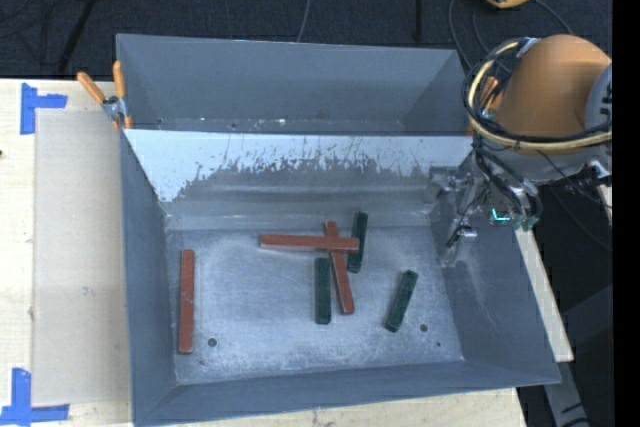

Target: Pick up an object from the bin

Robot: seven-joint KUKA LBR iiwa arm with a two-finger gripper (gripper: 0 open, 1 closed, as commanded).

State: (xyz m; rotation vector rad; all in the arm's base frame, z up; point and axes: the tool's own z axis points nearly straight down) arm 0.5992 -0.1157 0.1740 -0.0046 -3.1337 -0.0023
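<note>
The grey metal bin (290, 95) holds six sticks in all, three reddish-brown and three dark green, all lying flat on its floor but one, which rests across another. The arm comes in from the right under its orange cover (545, 90). The gripper (453, 245) hangs close by the bin's right wall, low over the right end of the floor. Whether it is apart or together I cannot tell from here.

Closest to it is the lone dark green stick (401, 300). It lies slanted on the floor, to the left of the gripper and nearer the front, near it but apart.

Further left, a small cluster sits in the middle. The long reddish-brown stick (295, 241) lies crosswise, and the second reddish-brown stick (343, 287) crosses it and runs toward the front. The upper dark green stick (358, 237) is at the crosswise one's right end. The front dark green stick (322, 291) lies just beside the second brown one.

The third reddish-brown stick (187, 300) lies alone by the left wall, well apart from the rest.
</note>
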